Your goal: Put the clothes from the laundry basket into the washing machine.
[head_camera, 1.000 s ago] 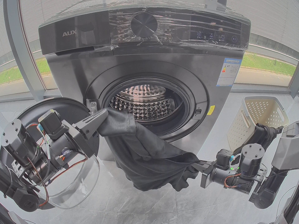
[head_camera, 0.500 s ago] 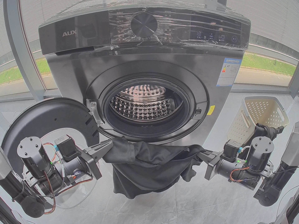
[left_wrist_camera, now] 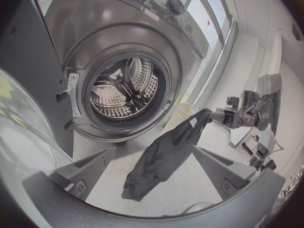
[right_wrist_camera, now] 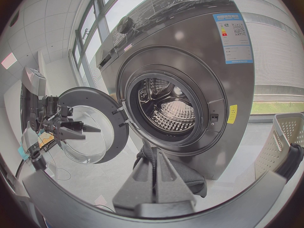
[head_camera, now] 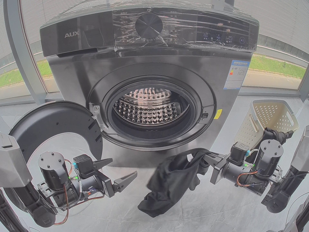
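- Washing machine: door swung open at 9 o'clock, drum showing its steel wall.
- Laundry basket: upright on the floor at 3 o'clock of the machine.
- Black garment: outside the drum, hanging at 5 o'clock of its mouth.
- Right pincer: clamped on the garment's top.
- Left pincer: wide apart, at 7 o'clock.
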Motion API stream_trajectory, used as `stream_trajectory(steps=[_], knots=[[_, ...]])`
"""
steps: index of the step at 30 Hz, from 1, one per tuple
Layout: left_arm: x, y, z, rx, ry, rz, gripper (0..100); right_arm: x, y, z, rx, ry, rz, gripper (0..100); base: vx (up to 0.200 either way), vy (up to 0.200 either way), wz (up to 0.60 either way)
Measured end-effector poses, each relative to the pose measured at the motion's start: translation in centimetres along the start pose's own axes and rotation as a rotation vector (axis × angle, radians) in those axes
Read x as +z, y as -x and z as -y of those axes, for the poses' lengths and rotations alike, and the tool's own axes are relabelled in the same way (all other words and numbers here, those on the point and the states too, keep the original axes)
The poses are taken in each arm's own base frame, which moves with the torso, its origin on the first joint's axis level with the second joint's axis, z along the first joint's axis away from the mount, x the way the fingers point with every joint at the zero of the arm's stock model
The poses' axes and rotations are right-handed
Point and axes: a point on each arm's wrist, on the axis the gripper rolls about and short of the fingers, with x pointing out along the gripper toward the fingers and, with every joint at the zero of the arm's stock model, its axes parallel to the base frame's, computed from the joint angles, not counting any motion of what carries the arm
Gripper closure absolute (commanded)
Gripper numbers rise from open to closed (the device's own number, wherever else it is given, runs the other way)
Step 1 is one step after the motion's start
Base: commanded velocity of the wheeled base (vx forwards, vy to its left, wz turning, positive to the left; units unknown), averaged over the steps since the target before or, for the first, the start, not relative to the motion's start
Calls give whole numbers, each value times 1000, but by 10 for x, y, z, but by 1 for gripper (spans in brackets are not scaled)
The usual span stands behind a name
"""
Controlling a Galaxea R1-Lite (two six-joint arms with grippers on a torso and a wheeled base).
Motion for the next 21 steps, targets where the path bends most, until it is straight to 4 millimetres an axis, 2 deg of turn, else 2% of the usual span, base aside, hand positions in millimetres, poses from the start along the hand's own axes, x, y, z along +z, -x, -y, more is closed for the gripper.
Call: stream_trajectory(steps=[13,21], knots=[[-28,-19,3,-75,-73,-128,0,6,-6,-3,-2,-1,33,100,0,0,0],[-35,-38,3,-103,-100,-136,0,7,-6,-7,8,-2,41,100,0,0,0]])
